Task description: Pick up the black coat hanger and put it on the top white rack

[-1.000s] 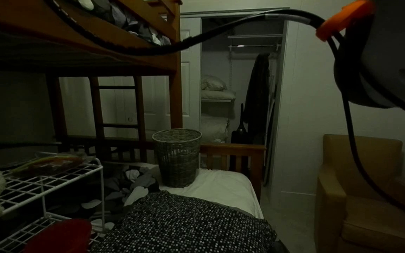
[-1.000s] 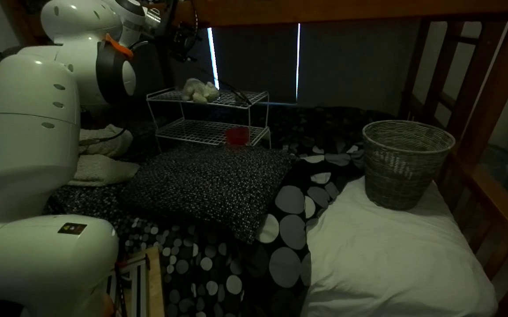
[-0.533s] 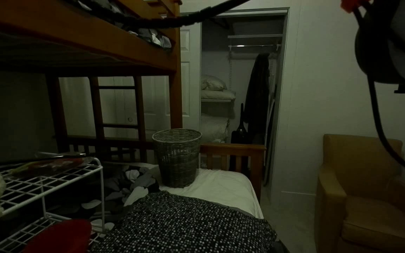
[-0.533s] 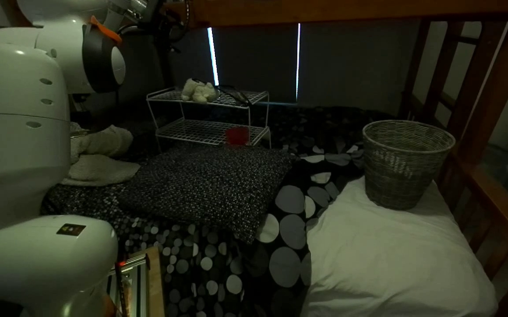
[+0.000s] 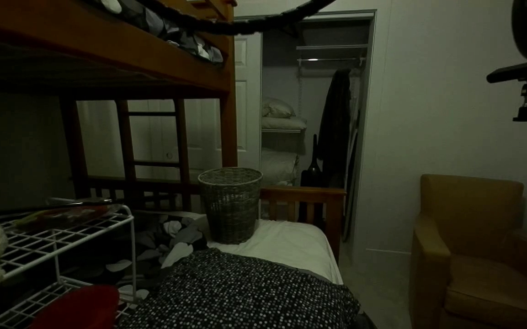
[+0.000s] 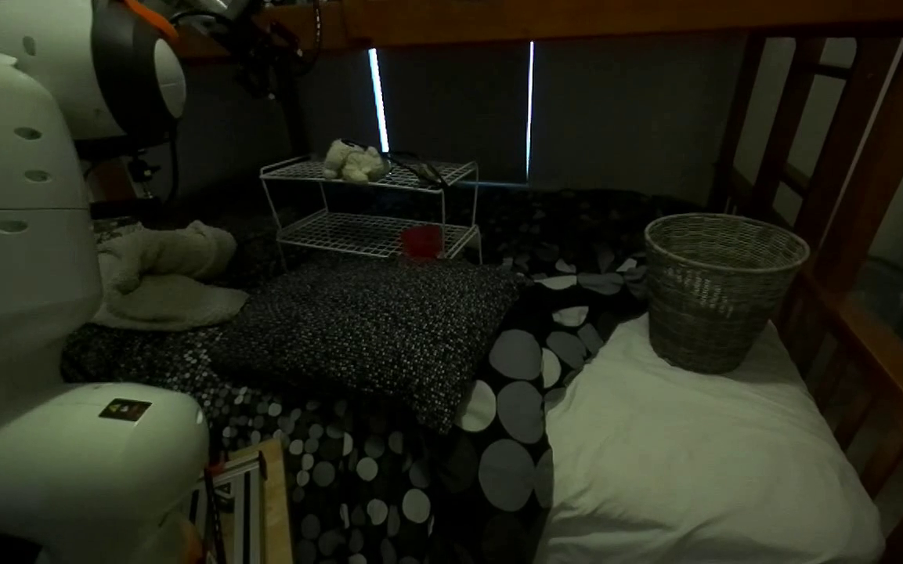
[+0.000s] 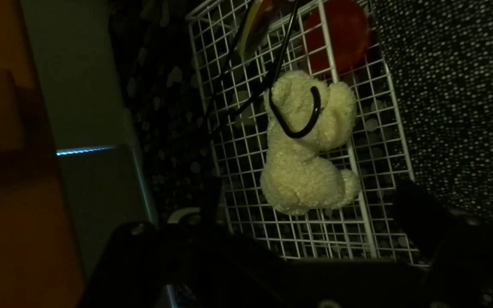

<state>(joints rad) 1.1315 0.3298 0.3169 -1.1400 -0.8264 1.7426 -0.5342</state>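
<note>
Black coat hanger (image 7: 271, 83): located on the top white rack (image 7: 366, 222), the upper wire-grid shelf. Its hook overlaps the white plush toy (image 7: 304, 179) lying on that shelf. Its body crosses over a clear plastic packet (image 5: 64, 214) with yellow-green and reddish contents.

Gripper (image 7: 309, 183): fingers spread wide, above the level of the rack; in the wrist view the toy lies between the fingertips.

Lower shelf (image 6: 334, 248): bears a red vessel (image 6: 421, 241). In this dim light the vessel looks like a bowl, though its contents are unreadable.

Wicker basket (image 6: 721, 305): stands upright on white bedding (image 6: 702, 462), well apart from the rack in both exterior views. Rim and upper inner wall are visible; the bottom is hidden.

Black-and-white cushion (image 6: 373, 337): lies just beside the rack.
</note>
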